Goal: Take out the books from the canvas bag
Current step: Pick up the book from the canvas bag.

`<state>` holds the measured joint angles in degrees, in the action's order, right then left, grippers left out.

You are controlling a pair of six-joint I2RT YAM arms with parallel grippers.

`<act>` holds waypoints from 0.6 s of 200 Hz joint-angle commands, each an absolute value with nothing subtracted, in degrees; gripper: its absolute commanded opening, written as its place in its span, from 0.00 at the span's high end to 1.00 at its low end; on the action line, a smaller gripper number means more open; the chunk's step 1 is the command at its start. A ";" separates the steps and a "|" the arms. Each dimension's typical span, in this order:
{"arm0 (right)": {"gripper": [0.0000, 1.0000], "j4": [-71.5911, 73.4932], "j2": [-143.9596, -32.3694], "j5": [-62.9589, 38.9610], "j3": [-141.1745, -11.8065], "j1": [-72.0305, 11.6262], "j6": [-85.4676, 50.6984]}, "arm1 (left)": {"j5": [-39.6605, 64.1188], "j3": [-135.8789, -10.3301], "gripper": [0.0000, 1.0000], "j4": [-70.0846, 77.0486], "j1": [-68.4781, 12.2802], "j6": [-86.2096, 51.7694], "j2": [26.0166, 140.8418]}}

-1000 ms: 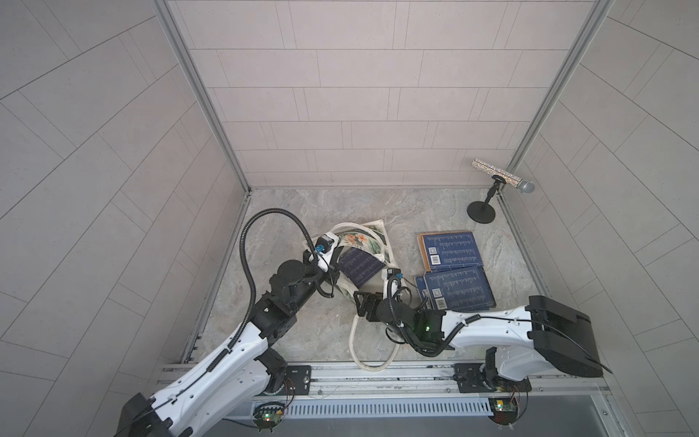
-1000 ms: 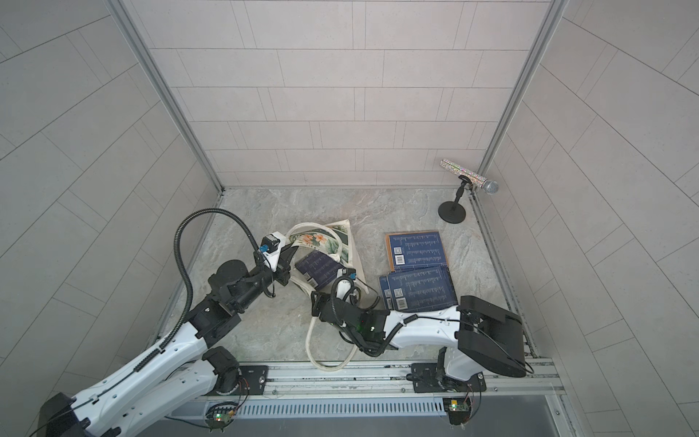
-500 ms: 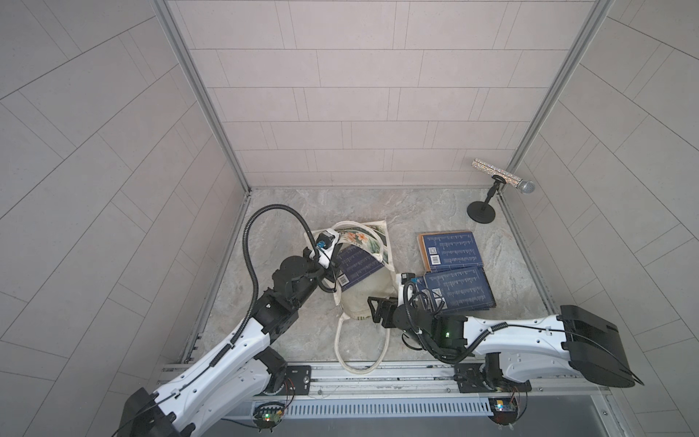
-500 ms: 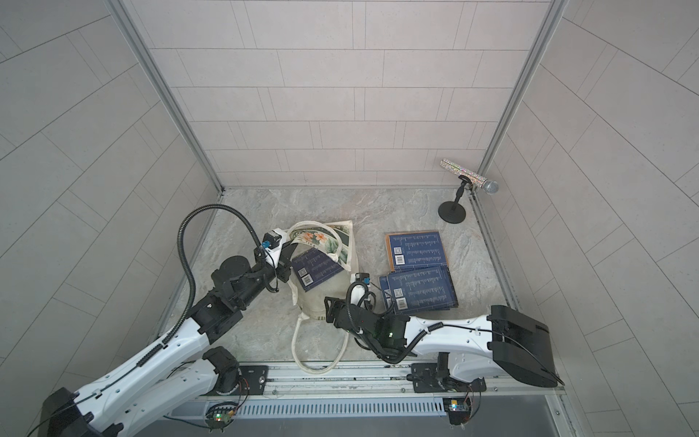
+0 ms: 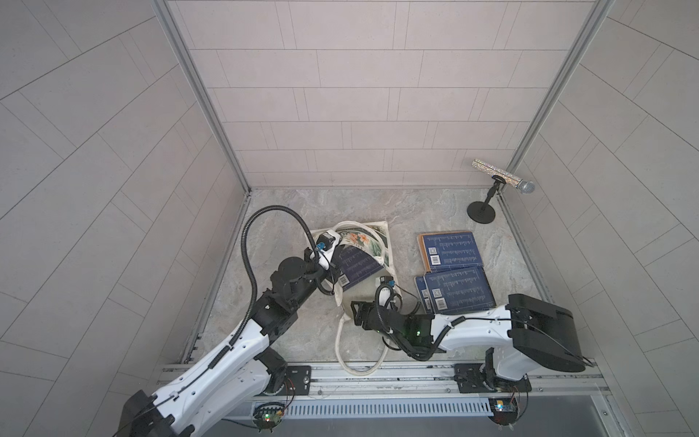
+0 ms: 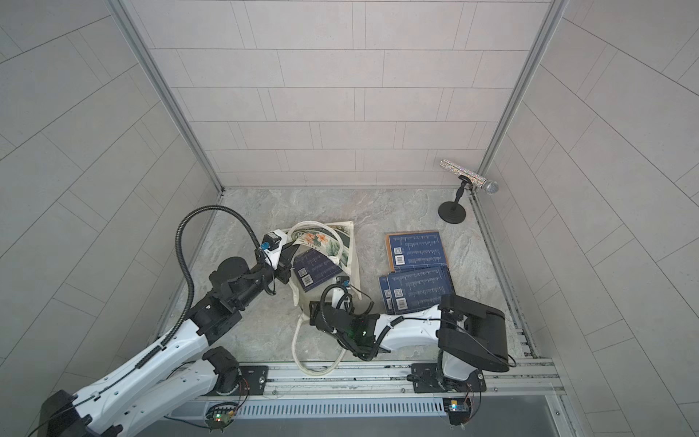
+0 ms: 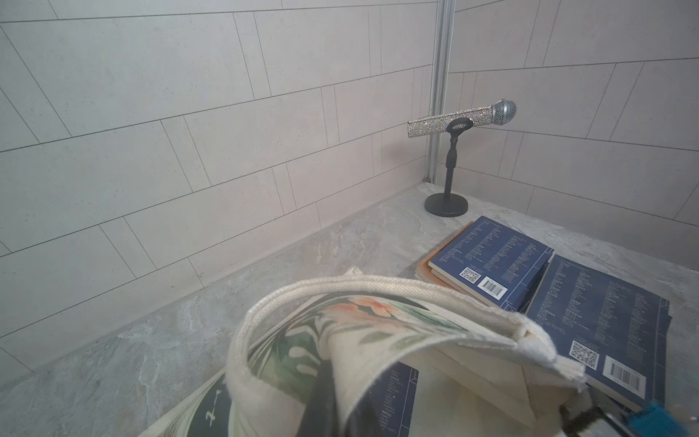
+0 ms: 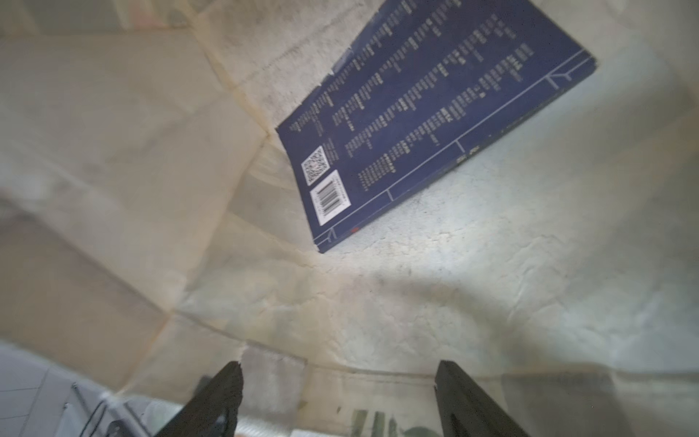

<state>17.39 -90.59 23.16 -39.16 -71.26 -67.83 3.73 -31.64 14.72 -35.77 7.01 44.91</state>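
One book (image 8: 435,125) partly hidden inside canvas bag (image 5: 357,297); left fingers (image 6: 290,252) pinch canvas, right fingers (image 8: 223,397) wide.

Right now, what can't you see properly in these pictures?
Inside the canvas bag: its folded flap hides the back in both top views; more books may be there.
Left hand: bag cloth covers its tips wherever it shows.
Bagged navy book: print blurred in the right wrist view.
Orange-edged book: another navy book covers it in both top views.
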 commanded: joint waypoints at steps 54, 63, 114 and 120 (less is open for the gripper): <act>0.14 28.31 -97.86 19.80 -40.96 -64.55 -71.62 | 10.97 -28.66 1.00 29.42 -35.72 6.33 38.58; 0.15 30.55 -99.14 18.07 -41.15 -63.68 -71.70 | 11.77 -27.88 1.00 30.85 -35.66 6.33 37.84; 0.15 36.17 -103.09 19.28 -40.38 -63.29 -74.84 | 13.94 -25.41 1.00 36.49 -35.68 6.20 35.07; 0.15 38.58 -103.55 19.94 -39.69 -63.13 -75.01 | 14.44 -25.27 1.00 37.00 -35.67 6.00 34.98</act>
<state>31.86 -101.47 18.81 -41.65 -63.44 -71.55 11.33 -24.56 24.32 -35.75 6.81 37.45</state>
